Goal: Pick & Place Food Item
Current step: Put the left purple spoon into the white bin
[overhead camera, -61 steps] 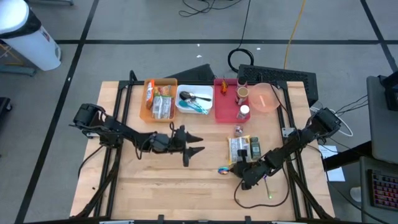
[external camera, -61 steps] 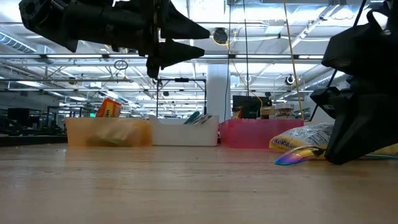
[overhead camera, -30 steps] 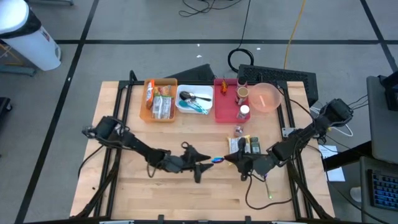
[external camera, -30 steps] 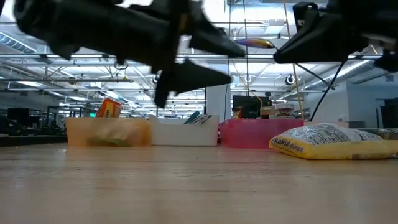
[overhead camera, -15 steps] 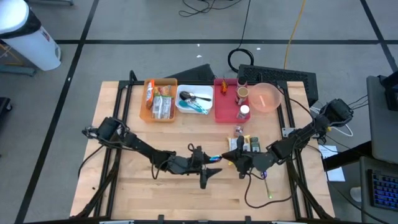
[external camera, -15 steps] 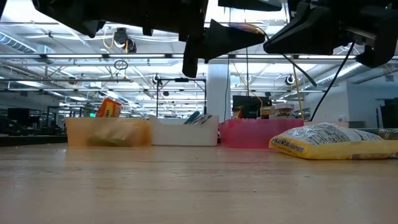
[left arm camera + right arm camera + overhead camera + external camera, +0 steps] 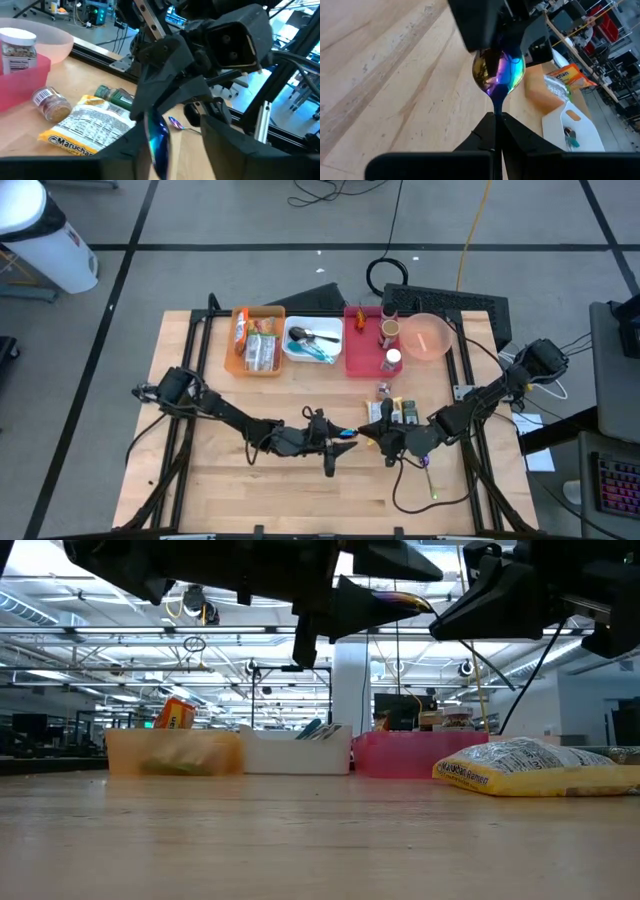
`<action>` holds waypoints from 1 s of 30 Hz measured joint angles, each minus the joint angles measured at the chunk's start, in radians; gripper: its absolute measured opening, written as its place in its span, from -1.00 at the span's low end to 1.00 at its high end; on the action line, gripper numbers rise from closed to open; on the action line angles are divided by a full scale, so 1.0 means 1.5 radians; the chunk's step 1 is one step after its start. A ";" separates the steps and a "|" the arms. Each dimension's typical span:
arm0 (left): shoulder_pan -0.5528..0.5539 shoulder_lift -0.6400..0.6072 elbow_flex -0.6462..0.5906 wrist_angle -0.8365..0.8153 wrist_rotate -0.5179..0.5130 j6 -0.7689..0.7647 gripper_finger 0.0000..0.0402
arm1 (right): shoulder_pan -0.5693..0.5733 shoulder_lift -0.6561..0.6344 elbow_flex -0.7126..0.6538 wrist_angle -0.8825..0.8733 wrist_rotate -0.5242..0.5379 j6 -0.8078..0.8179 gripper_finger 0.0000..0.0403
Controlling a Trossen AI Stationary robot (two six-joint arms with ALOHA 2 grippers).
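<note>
Handover in mid-air above the table centre: right gripper (image 7: 375,438) pinches the handle of the iridescent spoon (image 7: 498,74); left gripper (image 7: 340,448), fingers spread, brackets the bowl. Seat the left fingers squarely on the bowl before the right lets go; avoid twisting. 3 bins: orange bin (image 7: 256,340) holds packets; white bin (image 7: 312,342) utensils; red bin (image 7: 372,340) jars.

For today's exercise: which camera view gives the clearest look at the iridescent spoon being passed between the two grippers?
The right wrist view: the iridescent spoon faces the camera, handle pinched in the right gripper. The left wrist view shows it edge-on between the left gripper's fingers. High view: a small blue glint. Low view: a sliver between the arms.
</note>
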 joint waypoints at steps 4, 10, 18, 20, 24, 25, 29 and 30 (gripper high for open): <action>0.011 0.000 0.000 0.000 0.014 -0.001 -0.46 | 0.004 0.000 0.000 -0.009 0.000 0.018 -1.00; 0.021 0.000 0.000 -0.017 0.030 0.018 -0.92 | 0.006 0.001 0.000 -0.018 -0.001 0.041 -0.97; 0.036 -0.001 0.000 -0.034 0.105 0.065 -0.94 | 0.008 0.001 -0.001 -0.021 -0.003 0.052 -0.93; 0.036 -0.002 0.000 -0.040 0.106 0.098 -0.95 | 0.008 0.001 -0.001 -0.014 -0.001 0.055 -0.89; 0.035 -0.009 0.001 -0.056 0.107 0.159 -0.92 | 0.008 -0.020 -0.002 -0.014 0.026 0.075 -0.75; 0.036 -0.018 0.002 -0.073 0.107 0.169 -0.93 | 0.010 -0.030 -0.002 -0.016 0.028 0.082 -0.70; 0.034 -0.070 0.005 -0.204 0.092 0.195 -0.95 | 0.023 -0.079 -0.001 -0.024 0.035 0.104 -0.46; 0.033 -0.081 0.002 -0.239 0.078 0.197 -0.95 | 0.028 -0.093 0.000 -0.028 0.035 0.107 -0.40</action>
